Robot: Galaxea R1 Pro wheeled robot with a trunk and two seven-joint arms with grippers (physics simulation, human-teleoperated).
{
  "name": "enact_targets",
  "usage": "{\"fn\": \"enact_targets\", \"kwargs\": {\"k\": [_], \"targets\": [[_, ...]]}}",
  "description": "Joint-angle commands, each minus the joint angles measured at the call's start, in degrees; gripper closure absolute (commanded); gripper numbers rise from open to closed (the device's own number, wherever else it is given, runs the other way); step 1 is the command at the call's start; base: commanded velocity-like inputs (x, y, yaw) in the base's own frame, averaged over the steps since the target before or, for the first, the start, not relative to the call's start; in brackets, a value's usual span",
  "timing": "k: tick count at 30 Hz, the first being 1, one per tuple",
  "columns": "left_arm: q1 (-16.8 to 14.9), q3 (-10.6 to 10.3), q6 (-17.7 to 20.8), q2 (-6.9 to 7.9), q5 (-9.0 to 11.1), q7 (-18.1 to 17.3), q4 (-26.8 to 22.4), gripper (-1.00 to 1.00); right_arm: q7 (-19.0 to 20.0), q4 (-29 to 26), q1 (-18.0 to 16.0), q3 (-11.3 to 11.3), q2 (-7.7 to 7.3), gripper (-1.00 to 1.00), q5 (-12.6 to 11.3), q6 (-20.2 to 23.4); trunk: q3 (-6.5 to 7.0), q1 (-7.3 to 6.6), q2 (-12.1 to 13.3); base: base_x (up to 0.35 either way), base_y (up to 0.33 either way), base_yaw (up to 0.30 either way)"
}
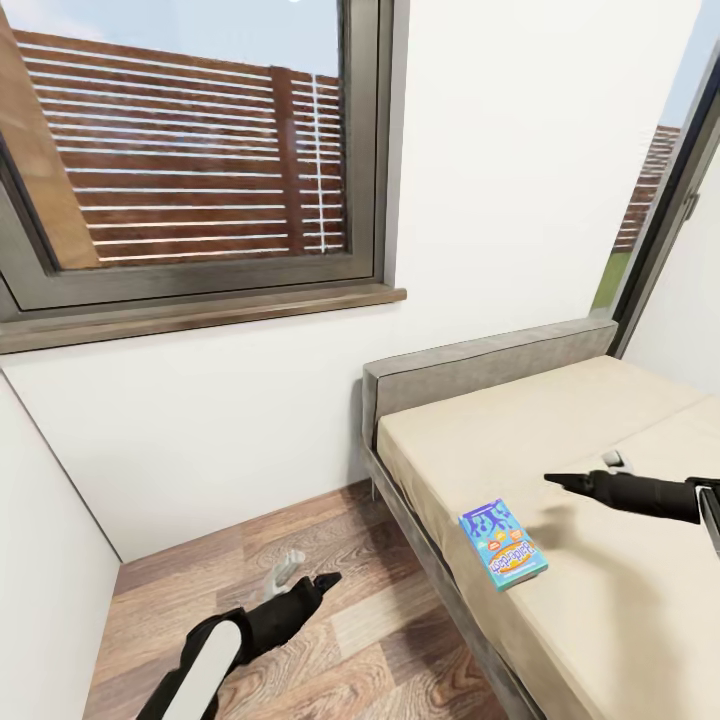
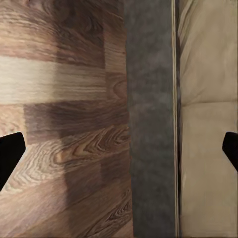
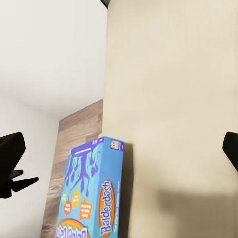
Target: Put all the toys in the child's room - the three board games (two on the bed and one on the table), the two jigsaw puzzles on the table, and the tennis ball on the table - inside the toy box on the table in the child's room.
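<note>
From the head, one blue game box (image 1: 503,544) lies flat on the bed (image 1: 600,620), close to the bed's near edge by the floor (image 1: 330,600). Its long side runs along that edge. The right jaws (image 1: 553,481) hang over the bed just beside the box, on the far side of it from the floor. They are open. The left jaws (image 1: 325,578) hang over the floor, off the bed, and are open too. The right arm is nearer the box.

From the left wrist, the jaws stand wide apart and hold nothing, over the floor beside the bed's grey side (image 2: 151,124).

From the right wrist, the jaws are wide apart and empty. The box (image 3: 91,193) lies on the bed just ahead of them, at the edge.

I count one game box, one bed, two arms.
</note>
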Motion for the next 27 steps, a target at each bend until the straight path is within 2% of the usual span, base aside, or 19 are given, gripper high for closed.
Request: {"fn": "enact_targets", "kwargs": {"k": [1, 5, 6, 8, 13, 18, 27], "targets": [[-0.9, -0.7, 0.2, -0.08, 0.6, -0.9, 0.1, -1.00, 0.5, -0.2, 0.1, -0.7, -0.19, -1.00, 0.0, 0.0, -0.06, -0.01, 0.0, 0.000, 0.000, 0.000], [-3.9, -3.0, 0.0, -0.49, 0.6, -3.9, 0.5, -1.00, 0.4, -0.5, 0.5, -1.8, -0.94, -1.00, -1.3, -1.4, -0.06, -0.01, 0.0, 0.000, 0.000, 0.000], [-3.9, -3.0, 0.0, -0.49, 0.6, -3.9, 0.5, -1.00, 0.4, -0.5, 0.5, -1.8, -0.94, -1.00, -1.3, -1.4, -0.06, -0.01, 0.0, 0.000, 0.000, 0.000], [-6.1, -4.8, -0.1, -0.83, 0.6, -5.2, 0.9, -1.00, 0.4, -0.6, 0.7, -2.2, -1.32, -1.00, -1.8, -2.2, -0.06, -0.01, 0.0, 0.000, 0.000, 0.000], [-5.9, -4.0, -1.3, 0.05, 0.7, -4.0, -0.4, -1.00, -0.5, 0.0, -0.3, -1.8, -0.07, -1.00, -1.4, -2.8, -0.06, -0.01, 0.0, 0.000, 0.000, 0.000], [-5.9, -4.0, -1.3, 0.05, 0.7, -4.0, -2.0, -1.00, -0.5, 0.0, -0.3, -1.8, -0.07, -1.00, -1.4, -2.8, -0.06, -0.01, 0.0, 0.000, 0.000, 0.000], [-5.9, -4.0, -1.3, 0.05, 0.7, -4.0, -2.1, -1.00, -0.5, 0.0, -0.3, -1.8, -0.07, -1.00, -1.4, -2.8, -0.06, -0.01, 0.0, 0.000, 0.000, 0.000]]}}
